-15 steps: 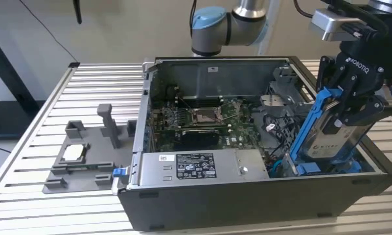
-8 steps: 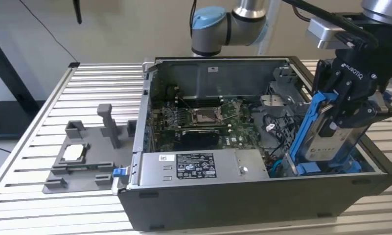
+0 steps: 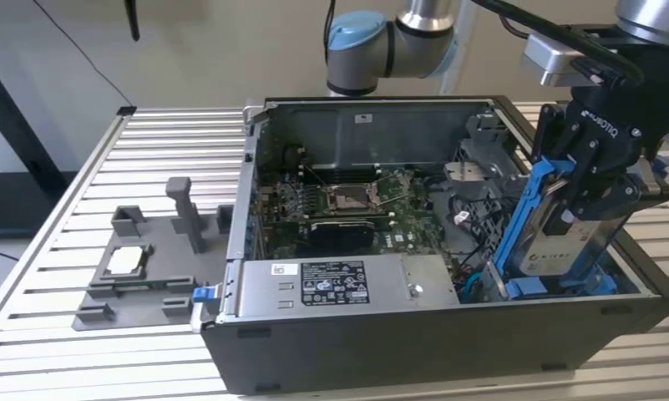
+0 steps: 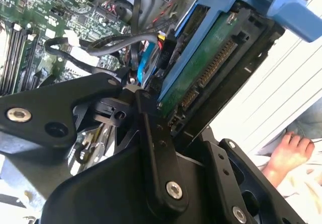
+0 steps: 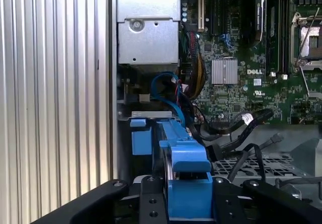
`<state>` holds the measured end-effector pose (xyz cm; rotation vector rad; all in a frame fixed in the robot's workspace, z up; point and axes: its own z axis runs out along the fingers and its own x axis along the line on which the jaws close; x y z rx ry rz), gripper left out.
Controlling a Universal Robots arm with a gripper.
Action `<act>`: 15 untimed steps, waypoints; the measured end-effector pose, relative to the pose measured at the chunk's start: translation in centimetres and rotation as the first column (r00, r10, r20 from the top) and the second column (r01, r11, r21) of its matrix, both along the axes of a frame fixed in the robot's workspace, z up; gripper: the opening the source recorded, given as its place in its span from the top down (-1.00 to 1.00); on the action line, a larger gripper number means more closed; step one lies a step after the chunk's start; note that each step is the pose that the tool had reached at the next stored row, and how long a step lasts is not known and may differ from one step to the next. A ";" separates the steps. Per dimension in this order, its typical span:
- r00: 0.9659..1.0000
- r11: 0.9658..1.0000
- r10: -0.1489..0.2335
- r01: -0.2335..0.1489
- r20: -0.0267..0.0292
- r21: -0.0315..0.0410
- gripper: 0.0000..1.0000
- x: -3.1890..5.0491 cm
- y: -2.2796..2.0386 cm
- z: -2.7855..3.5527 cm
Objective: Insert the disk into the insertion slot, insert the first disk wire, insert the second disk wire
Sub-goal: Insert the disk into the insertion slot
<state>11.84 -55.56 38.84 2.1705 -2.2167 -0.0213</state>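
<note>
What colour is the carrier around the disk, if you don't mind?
Bright blue carrier, clearest in the exterior view.

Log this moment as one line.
gripper: shut on disk | disk: tilted, lower end at slot, not seated flat | stage: disk insertion

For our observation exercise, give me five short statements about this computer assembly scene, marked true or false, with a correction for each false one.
1. The gripper is shut on the disk. True.
2. The disk lies flat on the table. False: it is held steeply tilted inside the open computer case, at the exterior view's right.
3. The disk's carrier is red. False: it is blue.
4. The case is open, so the motherboard shows. True.
5. A grey fixture stands on the table, to the exterior view's left of the case. True.
</note>
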 end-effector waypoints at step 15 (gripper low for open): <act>1.000 1.000 0.000 0.000 0.000 -0.002 0.07 -0.01 -0.02 0.04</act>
